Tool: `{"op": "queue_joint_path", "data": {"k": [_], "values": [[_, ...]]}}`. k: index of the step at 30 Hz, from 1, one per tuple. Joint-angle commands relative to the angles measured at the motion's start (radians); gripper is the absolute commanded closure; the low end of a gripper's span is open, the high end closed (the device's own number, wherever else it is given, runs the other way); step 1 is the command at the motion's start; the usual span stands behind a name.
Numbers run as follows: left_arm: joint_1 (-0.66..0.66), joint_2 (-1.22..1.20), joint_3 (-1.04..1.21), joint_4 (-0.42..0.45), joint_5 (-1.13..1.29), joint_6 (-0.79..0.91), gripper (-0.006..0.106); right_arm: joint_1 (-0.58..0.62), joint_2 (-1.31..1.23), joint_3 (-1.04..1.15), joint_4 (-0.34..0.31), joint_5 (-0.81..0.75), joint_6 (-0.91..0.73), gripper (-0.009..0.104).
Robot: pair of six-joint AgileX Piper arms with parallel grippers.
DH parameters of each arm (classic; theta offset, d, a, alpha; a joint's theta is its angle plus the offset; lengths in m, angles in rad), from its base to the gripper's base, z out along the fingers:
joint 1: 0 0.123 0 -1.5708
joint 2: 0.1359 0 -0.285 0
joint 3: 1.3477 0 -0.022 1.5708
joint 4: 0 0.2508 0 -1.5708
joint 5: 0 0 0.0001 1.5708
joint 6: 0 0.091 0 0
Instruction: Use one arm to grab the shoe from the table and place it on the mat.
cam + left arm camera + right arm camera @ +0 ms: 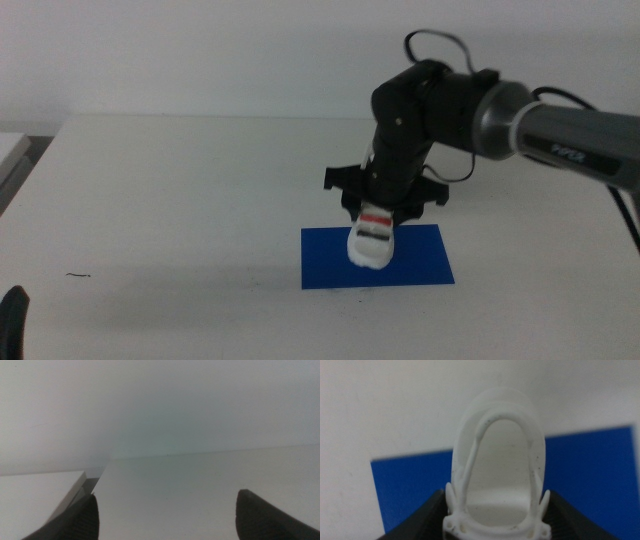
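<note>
While right gripper (378, 212) clamps shoe (371, 240) over mat (420, 257), only wrist view shows sole.

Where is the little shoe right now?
In the middle view the shoe sits in the right gripper, over the middle of the blue mat.

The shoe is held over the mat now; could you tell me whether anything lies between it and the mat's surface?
Nothing visible does. The right gripper holds the shoe above the mat, whose blue surface beside the shoe shows bare in the middle and right wrist views. The left gripper waits over the table, jaws open.
</note>
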Motion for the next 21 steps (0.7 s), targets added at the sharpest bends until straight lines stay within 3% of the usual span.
{"op": "queue_joint_path", "data": {"k": [1, 4, 10, 21], "values": [[0.000, 0.005, 0.000, -0.004, -0.012, -0.001, 0.007, 0.003, 0.005, -0.016, -0.001, 0.028, 0.024, 0.082], [0.000, 0.005, 0.000, -0.004, -0.012, -0.001, 0.007, 0.005, 0.005, -0.016, -0.040, 0.030, 0.062, 0.082], [0.000, 0.005, 0.000, -0.004, -0.012, -0.001, 0.007, 0.006, 0.005, -0.016, -0.036, 0.130, 0.054, 0.082], [0.000, 0.005, 0.000, -0.004, -0.012, -0.001, 0.007, 0.009, 0.005, -0.014, -0.041, 0.111, 0.093, 0.082]]}}
